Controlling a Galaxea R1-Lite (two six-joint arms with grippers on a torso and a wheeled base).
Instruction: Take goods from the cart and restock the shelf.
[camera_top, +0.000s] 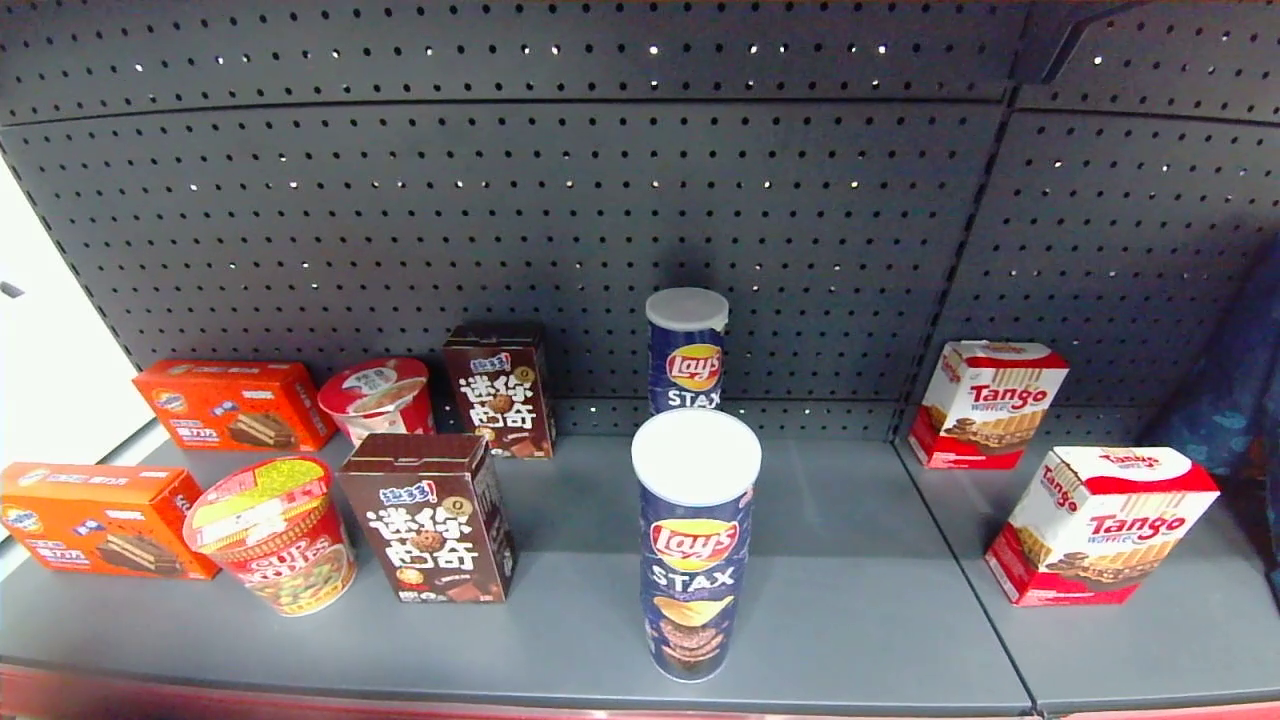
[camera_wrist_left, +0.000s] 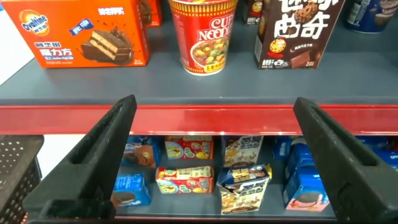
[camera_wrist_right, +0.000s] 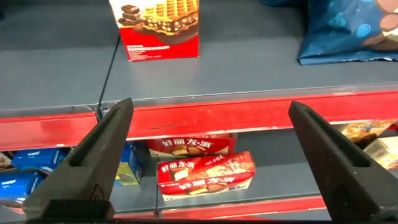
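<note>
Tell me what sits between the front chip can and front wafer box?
Only bare grey shelf, in the head view, separates front chip can and front wafer box.

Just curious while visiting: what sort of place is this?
Likely a grocery shop, or a mock-up of one: a pegboard-backed shelf with a red front rail, stocked with crisp cans, cup noodles and wafer boxes.
</note>
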